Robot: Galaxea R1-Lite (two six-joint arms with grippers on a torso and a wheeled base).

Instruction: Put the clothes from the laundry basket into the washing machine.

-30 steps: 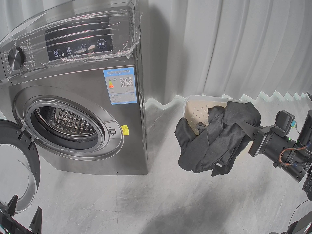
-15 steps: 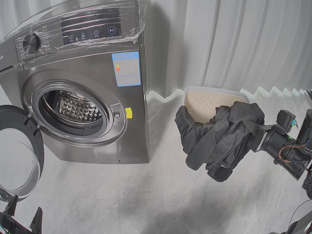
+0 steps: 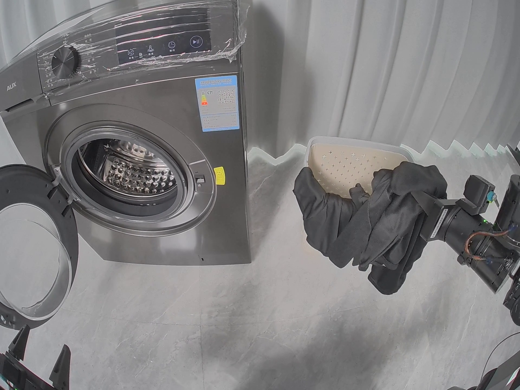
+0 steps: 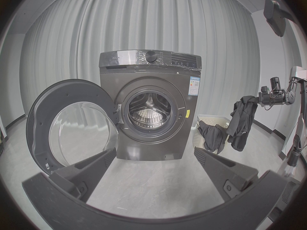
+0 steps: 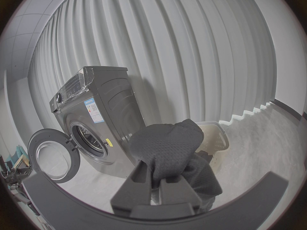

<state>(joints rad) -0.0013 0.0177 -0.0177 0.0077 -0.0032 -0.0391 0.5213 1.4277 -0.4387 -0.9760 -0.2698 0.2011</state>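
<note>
Clothes of black knitted fabric (image 3: 374, 223) hung at the right of the head view. Since a second earlier the whole picture had shifted, so the camera had turned, bringing the open drum of the grey front-loading washing machine (image 3: 162, 153) nearer centre; the carry looked begun. They hung from the right gripper (image 3: 421, 206) before the cream perforated laundry basket (image 3: 346, 161). Left wrist view: the left gripper (image 4: 153, 150) held nothing, its fingers (image 4: 224, 170) apart. Right wrist view: the right gripper's fingers (image 5: 136, 189) clamped the cloth, which draped over them.
</note>
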